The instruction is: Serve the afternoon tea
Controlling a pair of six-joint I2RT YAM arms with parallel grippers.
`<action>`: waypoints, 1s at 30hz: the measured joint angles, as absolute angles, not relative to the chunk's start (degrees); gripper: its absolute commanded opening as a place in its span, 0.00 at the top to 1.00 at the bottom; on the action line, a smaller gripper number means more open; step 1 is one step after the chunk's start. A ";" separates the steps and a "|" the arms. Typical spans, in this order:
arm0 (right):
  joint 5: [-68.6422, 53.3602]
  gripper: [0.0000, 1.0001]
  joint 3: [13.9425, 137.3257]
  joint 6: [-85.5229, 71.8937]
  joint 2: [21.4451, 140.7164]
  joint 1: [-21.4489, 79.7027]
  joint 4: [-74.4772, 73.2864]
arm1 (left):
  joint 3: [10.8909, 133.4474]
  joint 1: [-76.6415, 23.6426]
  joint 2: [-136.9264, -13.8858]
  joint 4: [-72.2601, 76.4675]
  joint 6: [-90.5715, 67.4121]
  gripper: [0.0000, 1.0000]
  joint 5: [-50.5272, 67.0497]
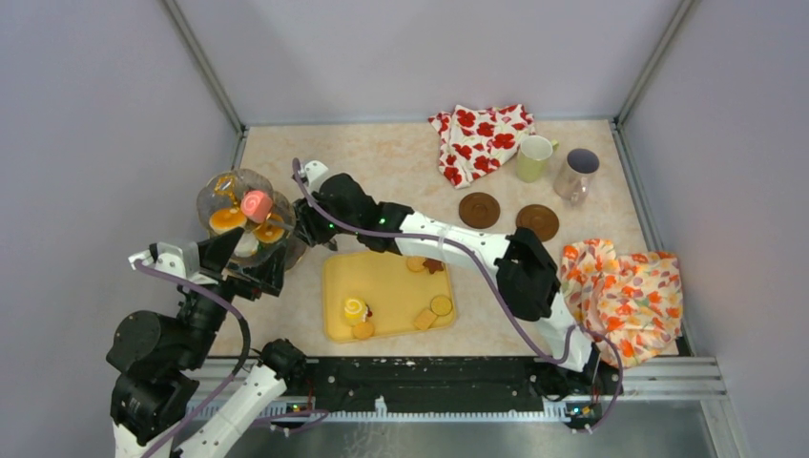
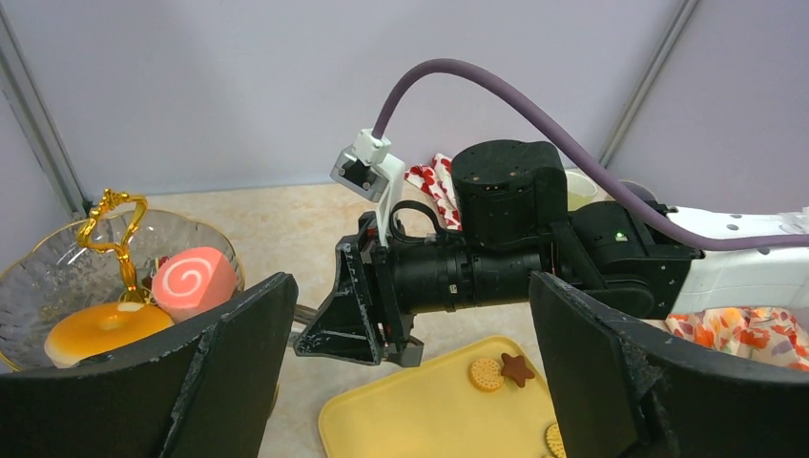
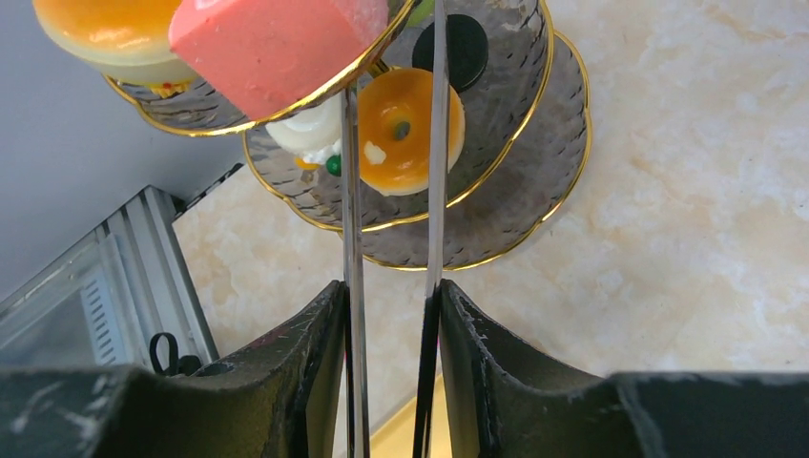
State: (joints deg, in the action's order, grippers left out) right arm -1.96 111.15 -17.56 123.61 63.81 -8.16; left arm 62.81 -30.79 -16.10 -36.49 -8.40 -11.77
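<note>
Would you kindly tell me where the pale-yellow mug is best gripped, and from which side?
Probably the rim of the pale-yellow mug, one finger inside, coming straight down: it stands upright with its mouth open, the red-flowered cloth crowds its left, and its small handle points right.

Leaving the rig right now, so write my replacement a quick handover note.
Left gripper: open, empty, beside the tiered stand.
Right gripper: partly open and opening, the tongs still between its fingers, which reach up to the stand; their tips are hidden.
Done: pink roll and orange tarts are on the stand.
Likely to do: yellow roll and biscuits lie on the tray; yellow mug and grey mug stand far right, off the coasters.
</note>
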 measured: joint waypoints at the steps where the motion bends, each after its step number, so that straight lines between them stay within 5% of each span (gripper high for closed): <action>1: -2.35 0.61 111.26 -17.52 123.72 63.66 -8.16 | 62.81 -30.79 -16.10 -36.49 -8.40 0.01 -11.86; 30: -4.16 0.59 106.17 -15.09 121.01 62.54 -8.21 | 62.39 -30.79 -15.88 -36.47 -8.45 0.01 -11.88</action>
